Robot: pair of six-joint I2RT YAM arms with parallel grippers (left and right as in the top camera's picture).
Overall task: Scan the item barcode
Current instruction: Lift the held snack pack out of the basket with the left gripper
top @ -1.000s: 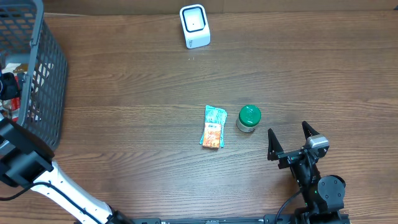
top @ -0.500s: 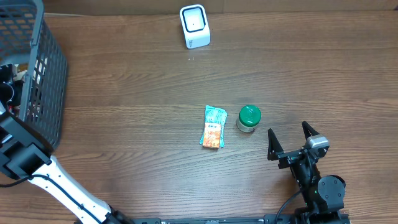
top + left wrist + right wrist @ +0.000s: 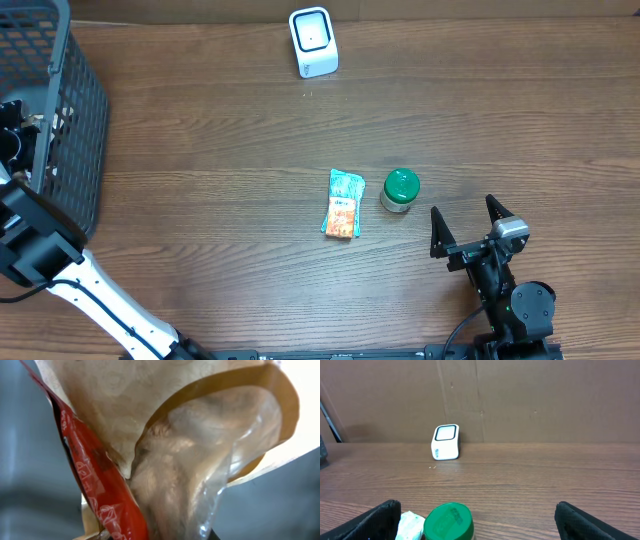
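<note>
Right end effector (image 3: 462,212), nearest, at 5 o'clock above the counter (image 3: 200,230). Fingers are spread as wide as they go, gripping nothing and touching nothing. In the right wrist view the two fingertips sit in the bottom corners, with the jar lid and wood between them.

Just beyond it, about centre, is a green-lidded jar (image 3: 400,188), upright. A snack packet (image 3: 342,203) lies flat at the jar's 9 o'clock, just beside it with a small gap, not touching. Its long side runs near-to-far. Both are apart from the right end effector and well apart from the left one.

The left arm runs up the left edge from 7 o'clock to 9 o'clock, to the grey mesh basket (image 3: 75,110). The left end effector (image 3: 18,128) is at the basket, right at the frame edge and hard to make out from overhead. It is closed right down.

The left wrist view is filled by a pouch (image 3: 200,460). It has a tan paper face, a clear window showing pale crumpled contents, and a red printed strip down its left edge. The pouch rises from the bottom middle of that view, where the closed tips meet, so it looks pinched there. The tips themselves are hidden behind it. The item is at the basket at 9 o'clock, in the left grip.

Farthest, at 12 o'clock, a white scanner (image 3: 313,42) stands on the counter, dark-rimmed window on its face, well apart from everything else.
</note>
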